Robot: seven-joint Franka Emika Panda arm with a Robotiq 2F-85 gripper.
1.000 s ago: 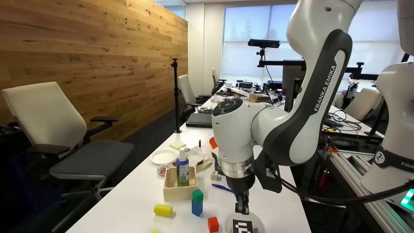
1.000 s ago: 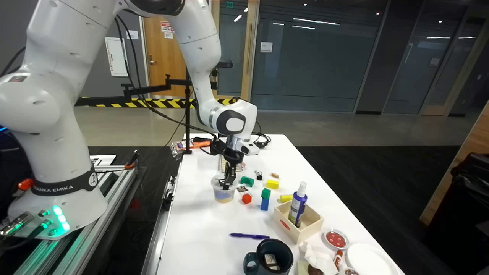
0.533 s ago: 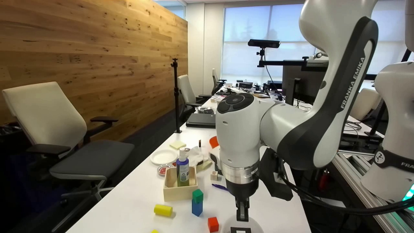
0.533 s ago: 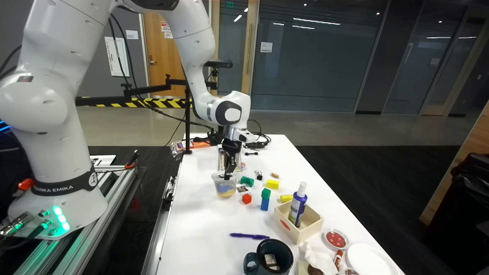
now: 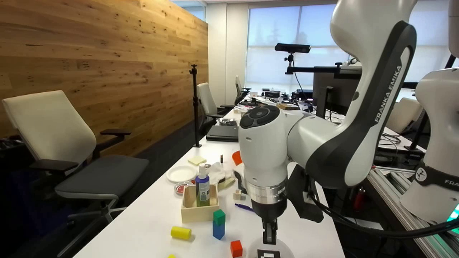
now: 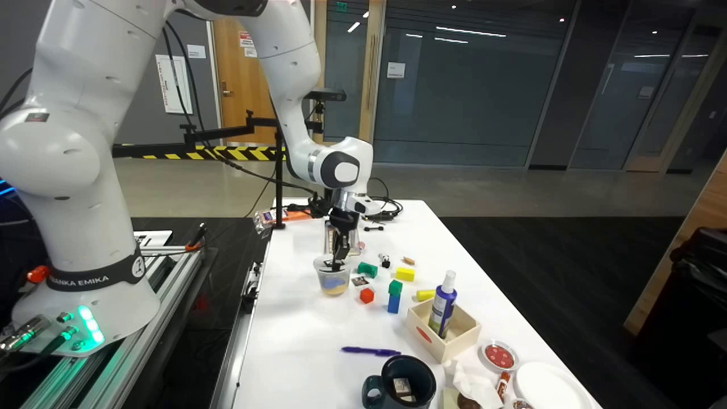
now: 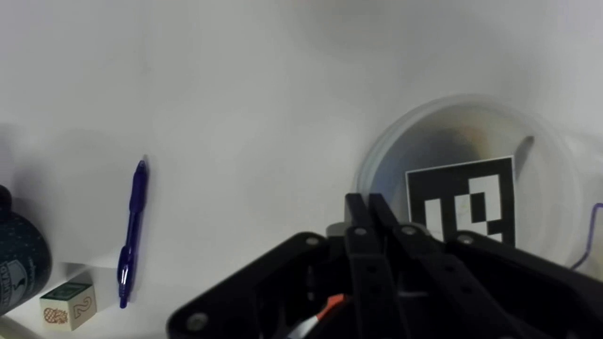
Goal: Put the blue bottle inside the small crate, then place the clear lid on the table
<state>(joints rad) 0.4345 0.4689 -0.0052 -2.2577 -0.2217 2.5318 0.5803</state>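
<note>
The blue bottle stands upright inside the small wooden crate. Both also show in an exterior view, the bottle and the crate. A see-through tub stands on the white table, with the clear lid on top. A black-and-white square marker lies on or under the lid. My gripper is at the lid's rim, its fingers almost together with the rim between the tips. In both exterior views the gripper points down at the tub's top.
A red cube and a green block on a blue block stand between tub and crate. A yellow cylinder lies near the crate. A purple pen and a dark mug are on the table.
The arm shifted a little and rose slightly. The tub with its lid shifted along with the gripper. The bottle and crate have not moved.
</note>
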